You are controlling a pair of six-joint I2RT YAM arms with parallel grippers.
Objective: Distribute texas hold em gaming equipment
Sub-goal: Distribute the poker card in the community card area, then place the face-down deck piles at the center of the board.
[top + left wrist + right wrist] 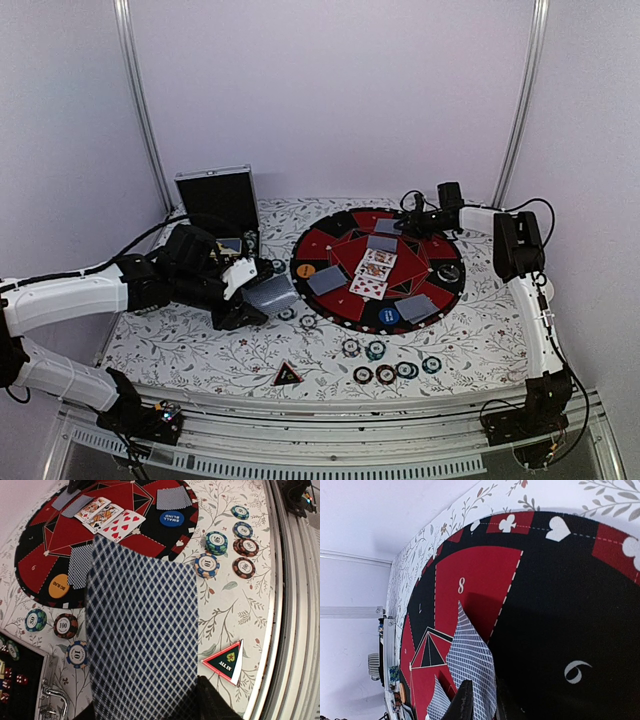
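Probably the biggest risk is at the far side of the round mat (335,245). The right gripper (482,691) stands low over a face-down card (470,655) that is bent and partly raised off the mat. The near edge of this card sits in the narrow gap between the two fingers. The jaws are only a little apart. I cannot tell whether they pinch the card or only stand around it. If the arm lifts away while one finger (465,700) touches the card, the card may be dragged out of its sector or flipped over.

The second risk is on the left. The left gripper (252,296) is about half open and closed on the blue-backed cards (142,630). It holds them by the bottom edge, above the table just beside the near-left rim of the mat. I cannot tell if this is one card or a whole pack. If it is a pack, a tilt or a fast move may let the cards slide and fan out. Several poker chips (207,565) lie on the cloth under this path, so a low sweep may push them. Also, both arms reaching over the mat together may come too near each other.
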